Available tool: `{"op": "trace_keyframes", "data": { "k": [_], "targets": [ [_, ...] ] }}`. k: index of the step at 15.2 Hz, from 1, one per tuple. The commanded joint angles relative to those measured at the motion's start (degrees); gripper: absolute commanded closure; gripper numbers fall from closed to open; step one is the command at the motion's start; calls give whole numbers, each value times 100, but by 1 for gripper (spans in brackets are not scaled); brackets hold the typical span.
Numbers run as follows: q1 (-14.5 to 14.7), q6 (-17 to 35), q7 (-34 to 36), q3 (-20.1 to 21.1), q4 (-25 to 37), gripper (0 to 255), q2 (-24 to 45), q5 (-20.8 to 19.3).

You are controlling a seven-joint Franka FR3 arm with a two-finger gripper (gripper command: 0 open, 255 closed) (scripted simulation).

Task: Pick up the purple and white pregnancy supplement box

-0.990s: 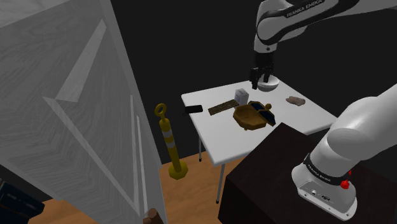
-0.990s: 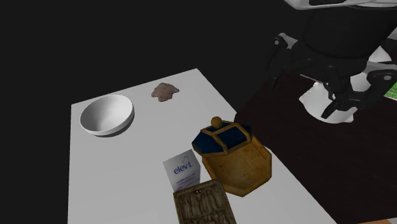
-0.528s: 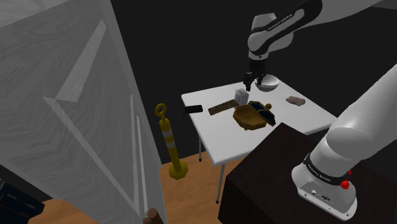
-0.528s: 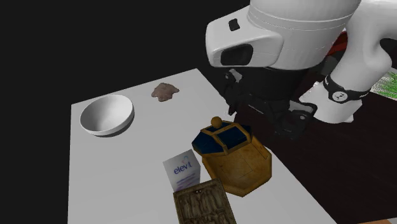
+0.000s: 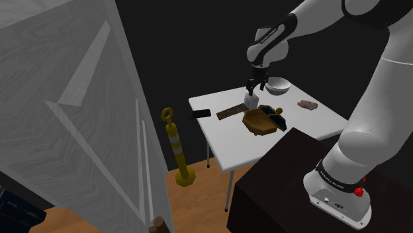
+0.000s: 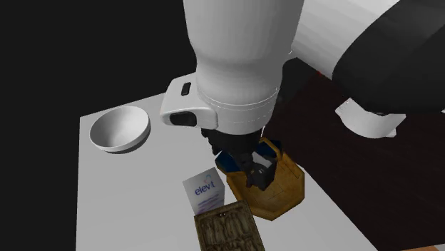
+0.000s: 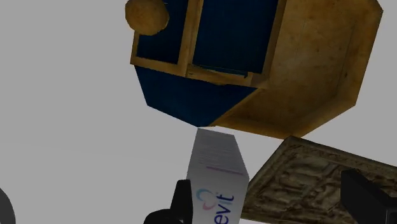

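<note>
The supplement box (image 6: 205, 191) is white with purple lettering and stands upright on the white table (image 6: 128, 207), between a blue and brown wooden chest (image 6: 282, 187) and a carved wooden plaque (image 6: 228, 227). In the shoulder view my gripper (image 5: 255, 88) hangs just above the box (image 5: 251, 100). The wrist view looks down on the box (image 7: 216, 178), which stands close beside one black finger (image 7: 182, 202), with the other finger (image 7: 369, 198) far off over the plaque (image 7: 305, 184). My gripper (image 7: 273, 205) is open and holds nothing. In the second exterior view the gripper (image 6: 251, 170) hovers over the chest's edge.
A white bowl (image 5: 278, 84) sits at the table's far side, a brown lump (image 5: 306, 104) at the shoulder view's right and a small black object (image 5: 201, 114) near the left edge. A yellow banded post (image 5: 177, 149) stands on the floor. A tall grey panel (image 5: 79, 119) is at the left.
The arm has swung from high on the robot's side of the table toward the shoulder view's left and come down over the box. It now blocks much of the second exterior view.
</note>
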Motion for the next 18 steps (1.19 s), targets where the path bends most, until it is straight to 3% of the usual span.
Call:
{"op": "trace_keyframes", "data": {
  "k": [1,6,15,16,18],
  "targets": [
    [-82,226,-123,6,295,0,465,181],
    [-354,485,-362,90,1175,0,1479,554],
    [-434,917,-451,196,1184,0,1928,700],
    [-428,917,-447,194,1165,255,1909,696],
    [-427,916,-445,194,1166,255,1909,695]
  ]
}}
